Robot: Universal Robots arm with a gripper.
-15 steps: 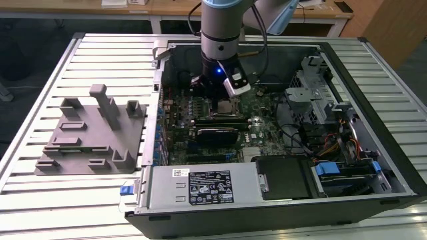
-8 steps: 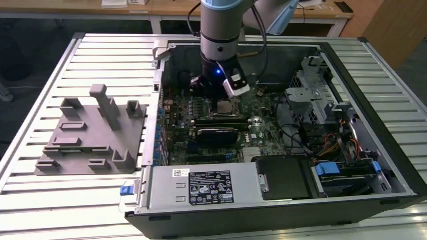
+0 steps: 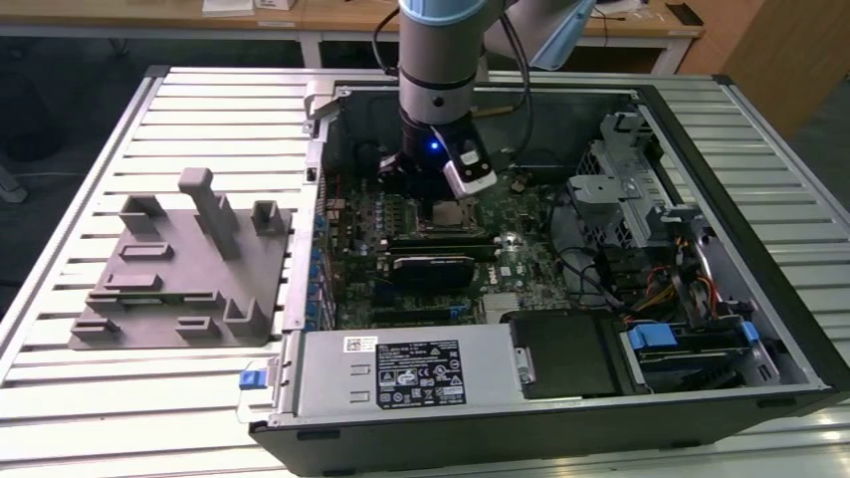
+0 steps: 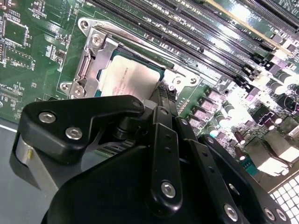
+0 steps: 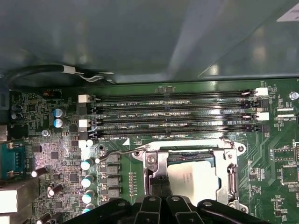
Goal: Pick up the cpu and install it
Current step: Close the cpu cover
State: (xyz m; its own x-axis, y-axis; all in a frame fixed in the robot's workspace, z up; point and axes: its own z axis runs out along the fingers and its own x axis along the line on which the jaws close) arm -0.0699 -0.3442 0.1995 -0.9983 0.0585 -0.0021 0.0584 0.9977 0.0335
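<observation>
The cpu [image 4: 128,79] is a pale silver square lying flat inside the metal-framed motherboard socket [image 4: 91,51], whose frame stands open around it. In the first wrist view the cpu [image 5: 194,179] sits in the socket [image 5: 229,163] just below the memory slots. My gripper [image 4: 163,93] reaches down at one edge of the cpu, its black linkage covering part of the chip. In the exterior view the gripper [image 3: 428,196] hangs inside the open computer case, right above the socket and the cpu [image 3: 449,212].
A grey plastic fixture [image 3: 186,269] lies on the slatted table at the exterior view's left. Inside the case [image 3: 743,119] are a power supply [image 3: 398,373], a drive cage [image 3: 624,189] with cables, and memory slots [image 5: 173,112] beside the socket.
</observation>
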